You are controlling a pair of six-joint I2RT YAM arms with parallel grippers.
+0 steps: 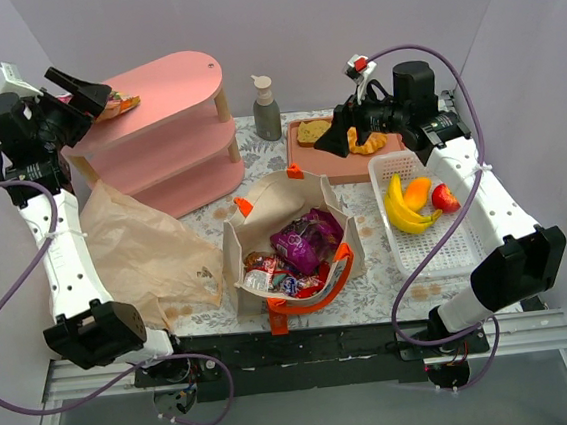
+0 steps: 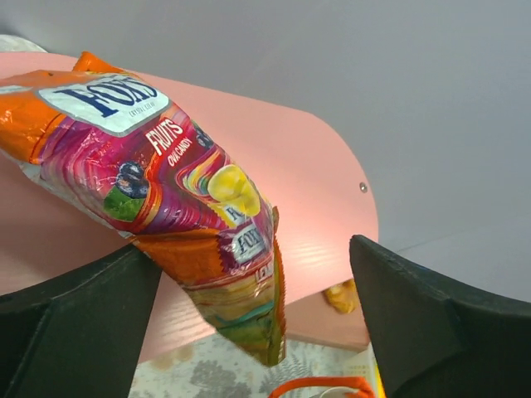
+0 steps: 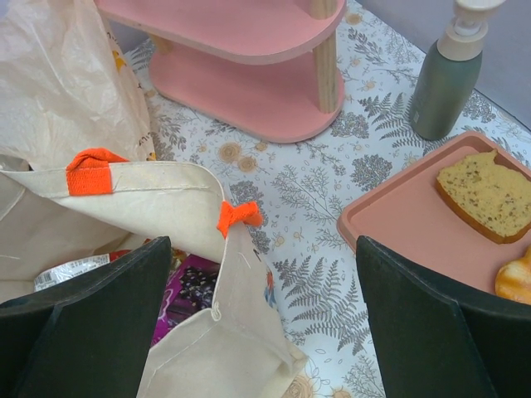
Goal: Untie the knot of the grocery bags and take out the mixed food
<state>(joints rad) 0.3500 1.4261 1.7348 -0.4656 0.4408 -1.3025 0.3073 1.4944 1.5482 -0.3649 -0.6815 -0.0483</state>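
My left gripper (image 1: 99, 96) (image 2: 249, 259) is open over the top board of the pink shelf (image 1: 167, 93). A shiny orange and purple snack packet (image 2: 158, 191) (image 1: 118, 105) lies on that board between the fingers, its end hanging over the edge. The cream canvas tote (image 1: 287, 197) with orange handles stands open mid-table, with a purple packet (image 1: 307, 238) and red packets (image 1: 267, 274) inside. The tan plastic bag (image 1: 136, 249) stands upright to its left. My right gripper (image 1: 333, 143) (image 3: 264, 249) is open and empty, above the tote's rim (image 3: 241, 274) and the tray's edge.
A pink tray (image 1: 334, 157) (image 3: 398, 224) carries a bread slice (image 3: 485, 195) and a pastry (image 1: 365, 143). The white basket (image 1: 457, 241) holds bananas (image 1: 405, 213), an orange wedge (image 1: 418, 191) and a red apple (image 1: 446, 197). A grey pump bottle (image 1: 267, 112) stands at the back.
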